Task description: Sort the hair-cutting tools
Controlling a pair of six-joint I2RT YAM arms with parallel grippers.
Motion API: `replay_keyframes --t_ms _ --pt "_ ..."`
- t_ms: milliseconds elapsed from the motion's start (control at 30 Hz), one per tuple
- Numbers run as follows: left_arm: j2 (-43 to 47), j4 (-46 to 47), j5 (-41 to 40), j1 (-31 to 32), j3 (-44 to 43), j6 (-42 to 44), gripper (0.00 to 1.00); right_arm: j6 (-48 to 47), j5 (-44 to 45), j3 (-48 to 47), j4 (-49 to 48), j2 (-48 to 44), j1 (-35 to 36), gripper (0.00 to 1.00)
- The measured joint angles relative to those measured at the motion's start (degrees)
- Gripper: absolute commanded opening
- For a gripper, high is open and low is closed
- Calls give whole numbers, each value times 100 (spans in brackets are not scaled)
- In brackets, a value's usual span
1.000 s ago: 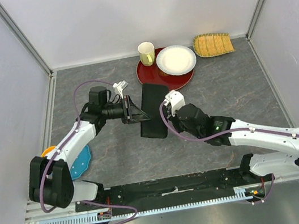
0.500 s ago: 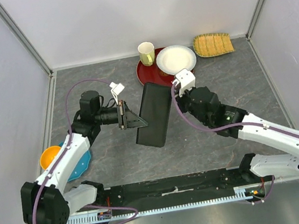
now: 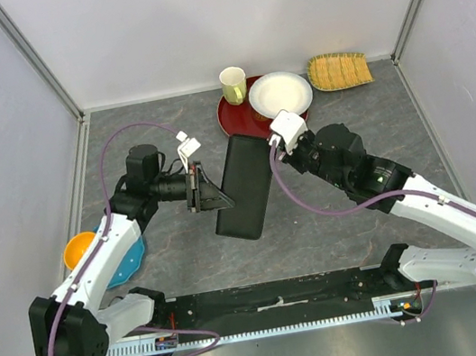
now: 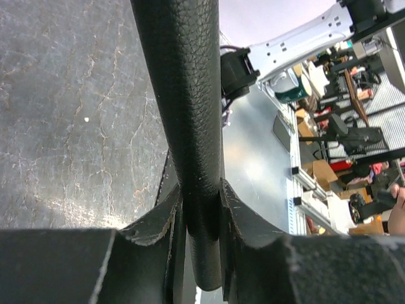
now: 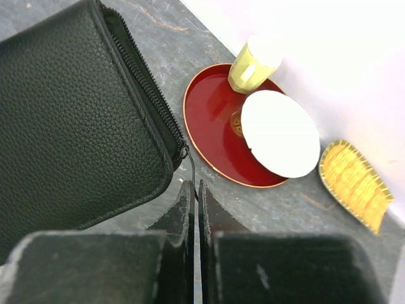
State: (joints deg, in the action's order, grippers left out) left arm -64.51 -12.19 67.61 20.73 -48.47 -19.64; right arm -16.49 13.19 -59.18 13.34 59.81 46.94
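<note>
No scissors or combs show in any view. The large black zipped case point(image 3: 244, 186) hangs between both arms above the table. My left gripper point(image 3: 219, 197) is shut on the case's left long edge; in the left wrist view the leather edge point(image 4: 183, 95) runs between the left gripper's point(image 4: 201, 190) fingers. My right gripper point(image 3: 277, 155) is at the case's far right corner. In the right wrist view the right gripper point(image 5: 195, 187) is shut on the thin zipper pull point(image 5: 192, 166) of the case point(image 5: 69, 126). The zipper looks open.
A red tray point(image 3: 241, 115) at the back holds a yellow cup point(image 3: 233, 84) and a white plate point(image 3: 280, 94). A woven basket point(image 3: 339, 71) lies at the back right. A blue plate point(image 3: 132, 255) and an orange bowl point(image 3: 77, 251) sit at the left edge.
The right gripper moved from the case's near right side up to its far right corner. The left arm drew back slightly, and the case's near end shifted left.
</note>
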Motion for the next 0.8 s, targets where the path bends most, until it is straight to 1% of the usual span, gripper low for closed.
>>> replay_keyframes --t_ms 200,333,600,800 --pt "-201 -638 -15 262 -289 723 2 -984 -306 -326 483 17 -105 0" --pt "-293 -890 -96 485 -328 1019 2 -1526 -562 -719 962 205 -149 0" --pt "-490 -1078 -367 870 -409 1226 2 -2433 -920 -1425 1709 758 -238 0" --pt "-693 -1156 -529 1141 -505 1279 2 -2835 -1185 -1744 1993 1029 -297 0"
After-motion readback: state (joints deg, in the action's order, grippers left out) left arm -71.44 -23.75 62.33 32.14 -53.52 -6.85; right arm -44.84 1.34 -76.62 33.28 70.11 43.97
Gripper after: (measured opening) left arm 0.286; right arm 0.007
